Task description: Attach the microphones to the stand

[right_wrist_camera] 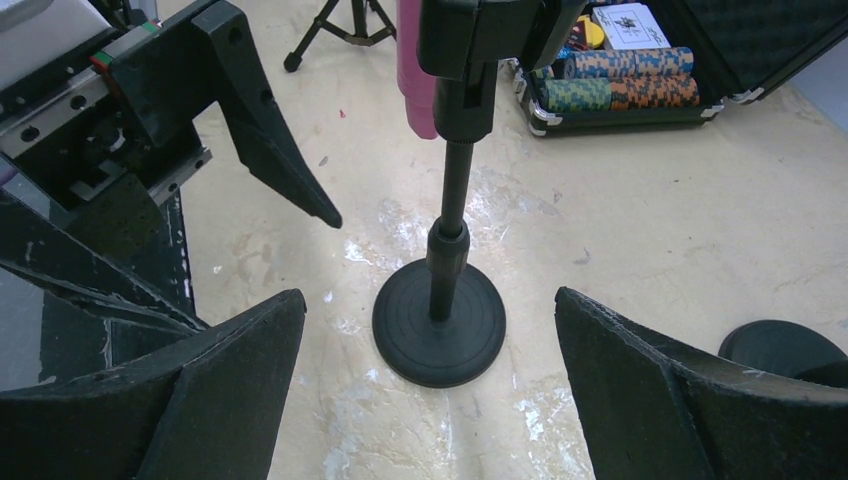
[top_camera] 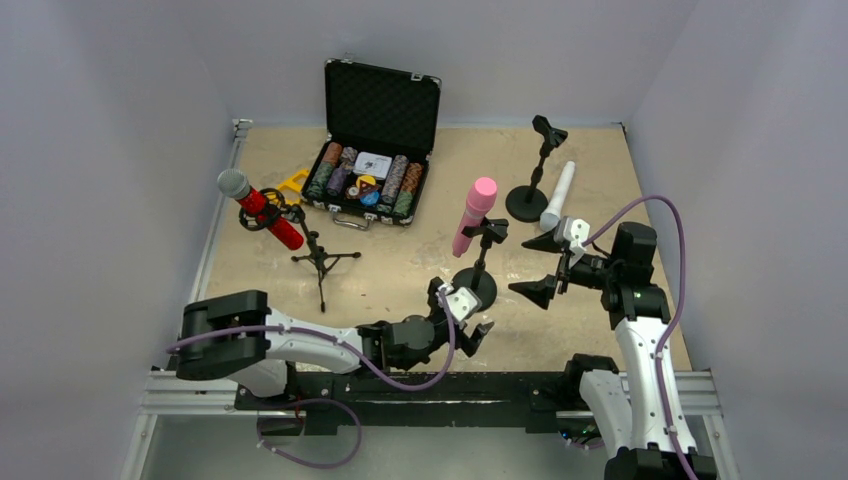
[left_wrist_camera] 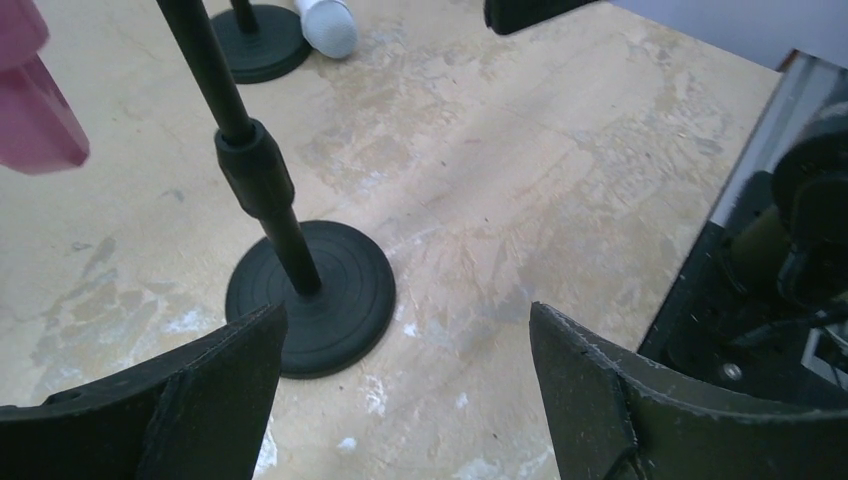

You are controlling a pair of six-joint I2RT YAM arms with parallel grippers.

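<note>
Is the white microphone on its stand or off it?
Off. The white microphone lies on the table beside the far stand, whose clip is empty.

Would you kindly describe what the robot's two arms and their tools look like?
The left arm and right arm match: white shell links between chunky black joints, on black bases. A purple cable loops along each. The left tool and right tool each have a small white block carrying two matte black, wedge-shaped fingers that taper to points.
</note>
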